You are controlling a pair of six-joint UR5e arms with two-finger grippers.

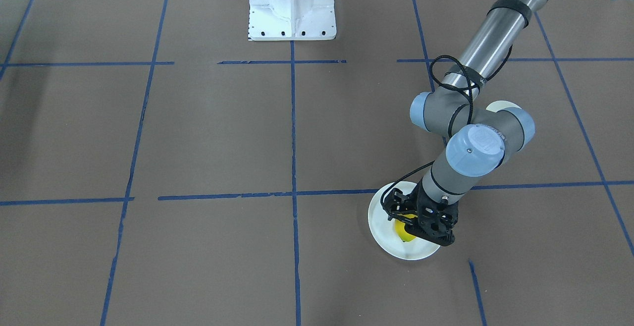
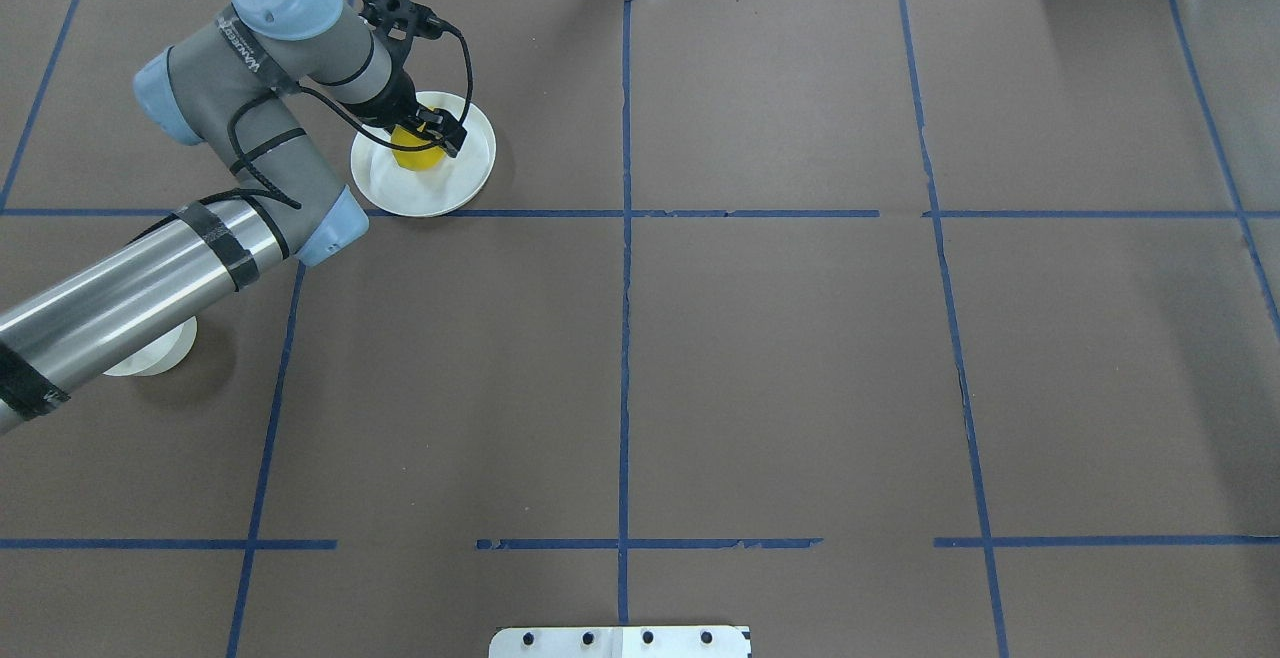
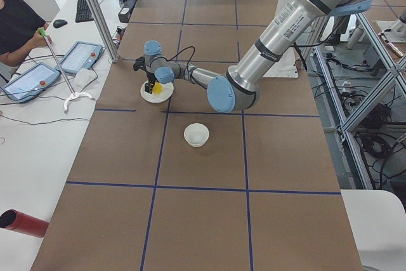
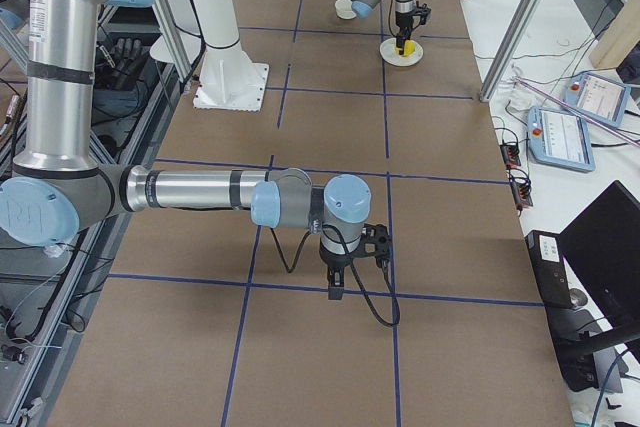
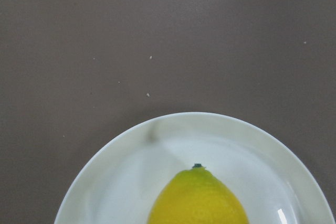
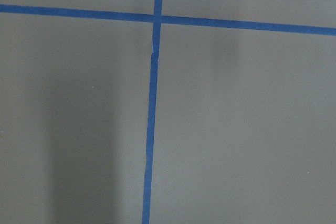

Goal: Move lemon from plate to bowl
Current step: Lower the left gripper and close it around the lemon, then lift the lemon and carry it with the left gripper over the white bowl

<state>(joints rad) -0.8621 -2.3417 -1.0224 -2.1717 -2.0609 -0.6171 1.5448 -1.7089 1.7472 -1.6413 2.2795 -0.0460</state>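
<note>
- Position first: the lemon [image 2: 413,156] is lying near the middle of the plate [image 2: 400,196]. In the left wrist view its greenish tip is pointing toward 12 o'clock.
- The left gripper [image 2: 430,133] is hanging directly over the fruit, with black fingers reaching down on either side of it. Whether the pads are pressing the peel or standing just off it cannot be told from these views.
- The bowl [image 3: 196,134] is sitting well apart from the plate, toward 8 o'clock of it in the overhead view, where the left forearm [image 2: 150,278] is partly hiding it.
- Judging by this, the grasp itself is the step in hand, and the carry is not yet begun.
- To grasp well, the fingers should be closing across the lemon's broad waist rather than near the tapered tip, since the rounded skin is likely to slip out of an off-centre pinch.
- The squeeze should be gentle, and the fingertips should be staying clear of the plate's rim so the light dish is neither tipping nor dragging.
- A straight lift before swinging toward 8 o'clock looks safest.
- The right gripper [image 4: 345,272] is hovering well apart over a blue tape crossing [image 6: 155,19]. How wide it is standing cannot be told.
</note>
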